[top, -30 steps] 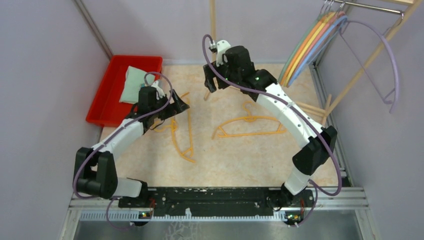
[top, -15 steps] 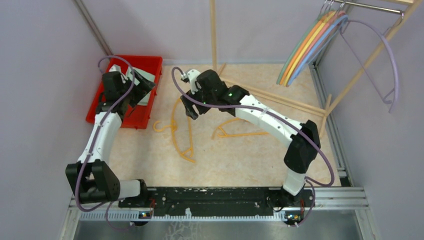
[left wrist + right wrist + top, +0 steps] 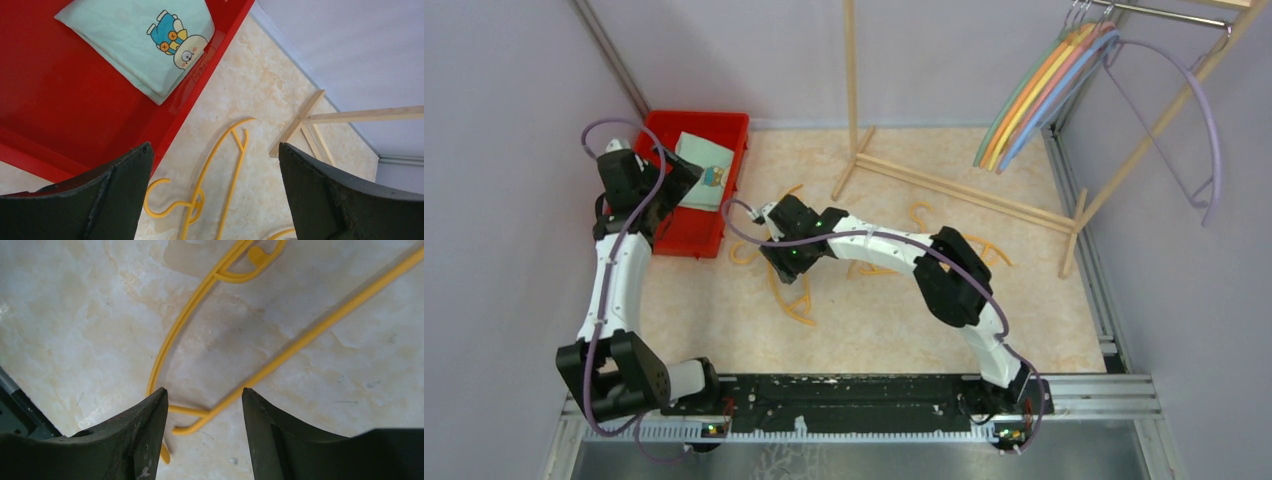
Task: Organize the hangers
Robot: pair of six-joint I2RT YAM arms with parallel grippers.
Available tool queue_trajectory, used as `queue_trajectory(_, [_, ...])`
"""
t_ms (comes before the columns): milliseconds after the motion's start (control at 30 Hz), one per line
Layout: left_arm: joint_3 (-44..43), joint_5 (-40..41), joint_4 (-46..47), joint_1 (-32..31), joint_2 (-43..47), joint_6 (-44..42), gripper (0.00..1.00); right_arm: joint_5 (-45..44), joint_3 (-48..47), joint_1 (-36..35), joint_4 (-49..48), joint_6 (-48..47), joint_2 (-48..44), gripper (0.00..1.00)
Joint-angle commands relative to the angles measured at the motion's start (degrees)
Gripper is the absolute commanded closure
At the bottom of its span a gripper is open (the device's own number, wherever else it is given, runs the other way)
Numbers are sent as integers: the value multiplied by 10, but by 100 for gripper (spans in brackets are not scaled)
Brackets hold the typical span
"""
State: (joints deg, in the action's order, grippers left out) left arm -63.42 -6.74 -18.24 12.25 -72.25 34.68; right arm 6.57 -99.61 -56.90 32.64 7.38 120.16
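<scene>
Your left pincer (image 3: 679,182) is in the upper left of the overhead view, over the red bin (image 3: 674,238). Its own camera shows the jaws spread wide with nothing between them. In that view a pale green cloth (image 3: 145,45) with a cartoon print lies in the bin at upper left. A yellow hanger (image 3: 210,170) lies flat on the bench (image 3: 250,100) below centre, just beside the bin's wall. Your right pincer (image 3: 789,262) is left of centre in the overhead view, low over that same yellow hanger (image 3: 789,300). Its camera shows the jaws parted, and the hanger's end corner (image 3: 200,414) lies on the bench in the gap between them. You cannot tell from these views whether either finger touches it. The rest of that hanger (image 3: 300,340) runs off to the upper right of the wrist view. A second hanger (image 3: 920,213), also yellow-orange, lies on the bench right of centre, mostly hidden under the right arm, with only its hook and both ends showing. At the upper right, a bunch of hung hangers (image 3: 1024,100) in green, orange, yellow and blue sits on the rack rail. A lavender hanger (image 3: 1209,120) hangs just beside them, nearer the frame edge. The wooden rack (image 3: 944,185) has its foot on the bench at upper centre.
</scene>
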Motion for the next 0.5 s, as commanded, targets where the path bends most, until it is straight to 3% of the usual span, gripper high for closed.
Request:
queue_trajectory(0, [34, -26, 66, 5, 40, 9, 0, -12, -58, -21, -2, 21, 36, 45])
queue_trajectory(467, [48, -71, 68, 5, 61, 8, 0, 6, -86, -50, -6, 49, 80, 46])
